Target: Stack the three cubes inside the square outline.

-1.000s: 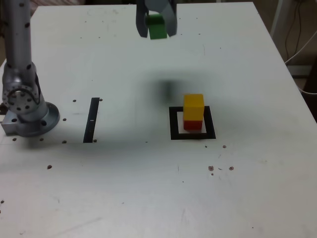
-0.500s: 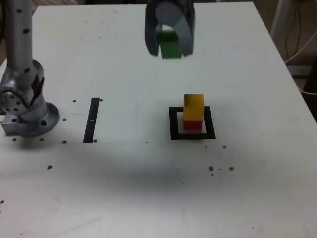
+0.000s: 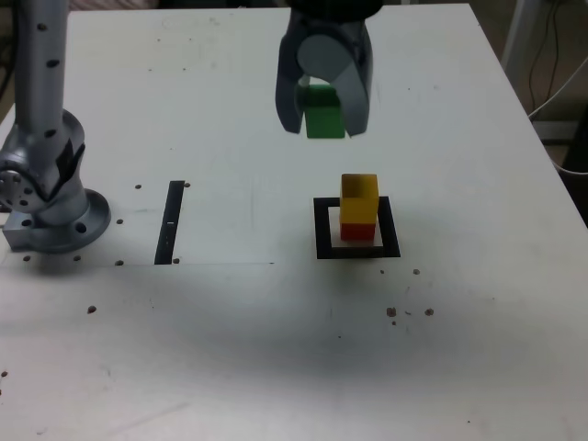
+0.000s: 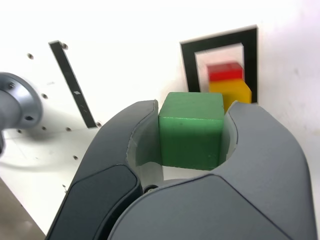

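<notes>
Gripper (image 3: 323, 131): moving down and toward the right in the exterior view since the earlier frames, now hanging nearer the square outline (image 3: 323, 230), above and to its left in that view.
Grip: closing firmly on the green cube (image 3: 324, 112), pressing on two opposite sides, leaving no visible gap at either side.
Green cube: travelling along between the fingers (image 4: 231, 127), showing its top and one broad face in the wrist view, hovering apart from the square outline and the other cubes.
Yellow cube (image 3: 359, 198): sitting on top of the red cube, over the square outline, staying where it was; partly hiding behind the green cube and a finger in the wrist view.
Red cube (image 3: 357, 231): resting on the white centre of the square outline, staying put, supporting the yellow cube.
Square outline: lying flat on the white table (image 3: 230, 367), framing the red cube in black.
Black strip (image 3: 169, 222): lying well apart from the square outline, to its left in the exterior view.
Arm base (image 3: 64, 220): standing farther left of the square outline in the exterior view, beyond the strip.
</notes>
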Controlling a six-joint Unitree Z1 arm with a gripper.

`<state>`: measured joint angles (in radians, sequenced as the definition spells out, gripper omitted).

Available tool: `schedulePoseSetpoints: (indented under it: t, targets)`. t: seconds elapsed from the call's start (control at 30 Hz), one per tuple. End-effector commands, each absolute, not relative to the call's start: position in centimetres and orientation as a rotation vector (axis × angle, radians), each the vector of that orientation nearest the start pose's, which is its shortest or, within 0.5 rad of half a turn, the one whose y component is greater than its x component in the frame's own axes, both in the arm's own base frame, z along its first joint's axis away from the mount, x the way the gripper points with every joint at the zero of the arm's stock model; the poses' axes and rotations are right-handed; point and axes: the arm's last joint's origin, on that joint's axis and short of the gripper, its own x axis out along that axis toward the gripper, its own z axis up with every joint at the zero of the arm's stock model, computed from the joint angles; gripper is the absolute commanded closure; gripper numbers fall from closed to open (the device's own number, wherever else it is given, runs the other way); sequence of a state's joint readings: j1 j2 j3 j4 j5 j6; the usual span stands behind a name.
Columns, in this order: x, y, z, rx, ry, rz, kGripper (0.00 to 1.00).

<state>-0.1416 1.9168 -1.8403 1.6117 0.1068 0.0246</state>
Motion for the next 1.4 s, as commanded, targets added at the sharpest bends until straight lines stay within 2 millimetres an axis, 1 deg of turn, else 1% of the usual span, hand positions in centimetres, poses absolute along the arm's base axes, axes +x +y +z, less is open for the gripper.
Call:
schedulePoseSetpoints:
  t: [0.0,0.3,0.57,0.83,1.03,1.37]
  targets:
    - [32.6,-4.5,35.0,0.226,1.702,-0.050,0.67]
    - [33.9,-5.7,33.4,0.218,1.735,-0.021,0.67]
    - [35.4,-6.3,32.9,0.209,1.724,-0.031,0.67]
    - [35.6,-6.2,32.5,0.184,1.734,-0.055,0.67]
    - [35.6,-6.2,32.6,0.161,1.723,-0.076,0.67]
    - [35.6,-5.9,32.4,0.169,1.732,-0.090,0.67]
